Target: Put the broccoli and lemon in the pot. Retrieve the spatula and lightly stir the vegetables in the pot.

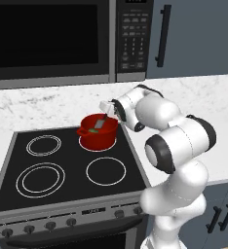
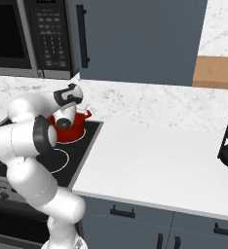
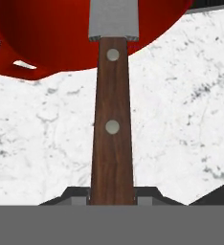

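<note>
No legible writing on microwave [image 1: 131, 36]

A home kitchen, rendered: black glass cooktop [image 1: 69, 168] with ringed burners and front knobs, microwave [image 1: 67, 39] mounted above, white marble counter [image 2: 155, 165] and backsplash, blue-grey cabinets [image 2: 140, 39] with dark bar handles, red pot [image 1: 97, 132] on a burner.

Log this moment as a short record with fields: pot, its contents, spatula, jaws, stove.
pot: red pot on the stove's back right burner
contents: a small green piece, likely the broccoli; lemon not discernible
spatula: wooden-handled spatula, its grey blade reaching down into the pot
jaws: gripper shut on the spatula's handle end
stove: black cooktop, other three burners bare
</note>
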